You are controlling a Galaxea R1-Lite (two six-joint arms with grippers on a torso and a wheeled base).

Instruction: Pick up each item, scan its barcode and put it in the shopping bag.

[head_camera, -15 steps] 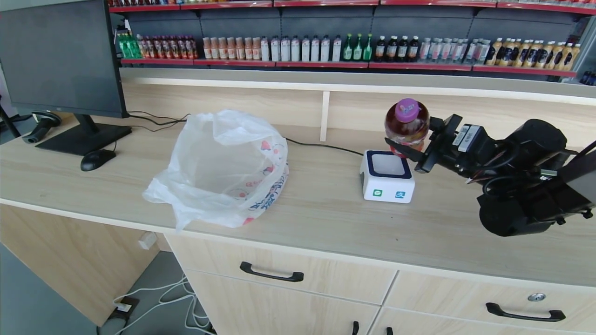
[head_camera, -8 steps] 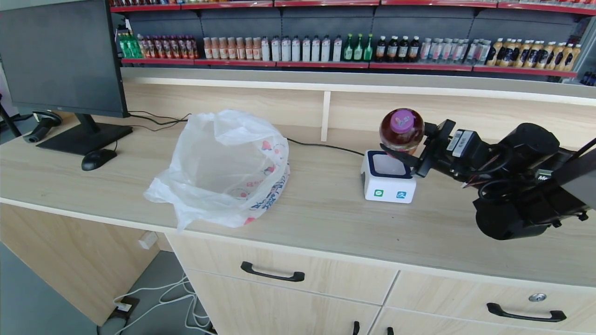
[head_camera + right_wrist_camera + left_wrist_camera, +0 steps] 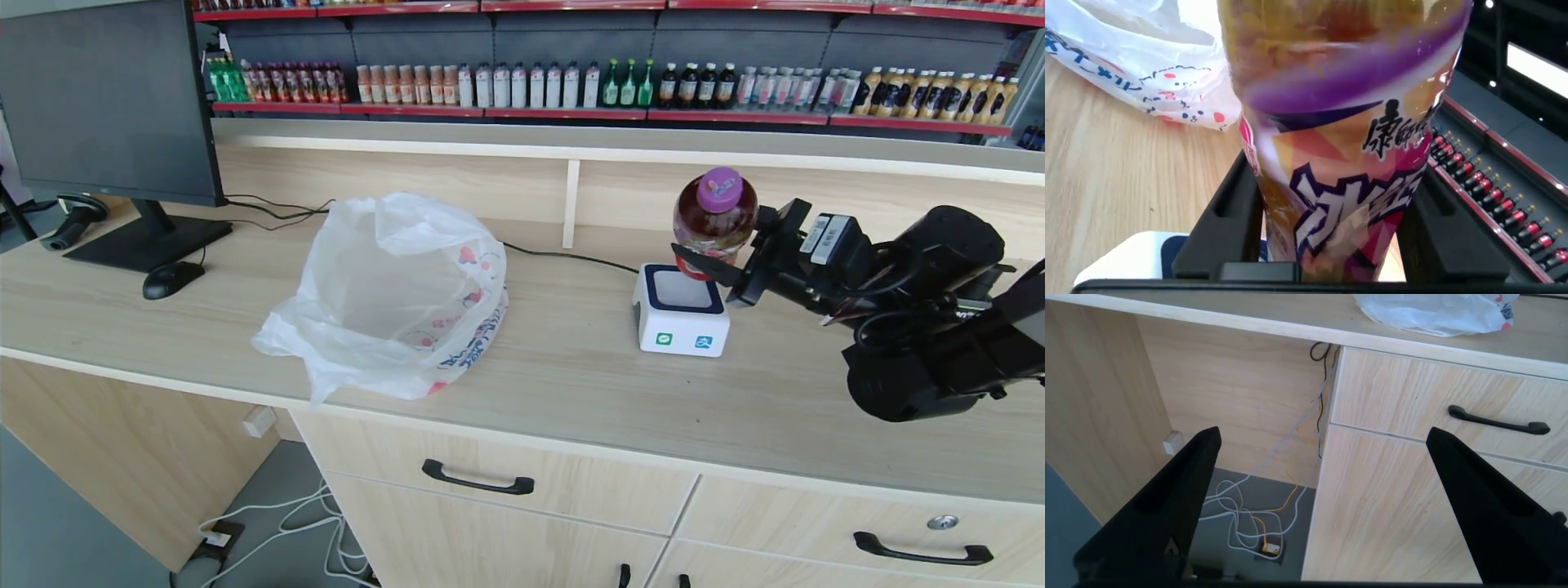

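Note:
A dark tea bottle with a purple cap and a purple label hangs just above the far right corner of the white scanner box. My right gripper is shut on its lower body from the right. The right wrist view has the bottle close up between both black fingers, with the scanner below it. The white plastic shopping bag stands open on the counter, left of the scanner. My left gripper hangs open a little above counter height, facing the drawers.
A monitor, a mouse and a handheld scanner sit at the counter's far left. A black cable runs behind the bag to the scanner box. Shelves of drinks line the back wall. Drawers lie below the counter.
Half a second ago the bottle was lowered and tipped toward the scanner top; now the right gripper has raised it back up and a little to the right.

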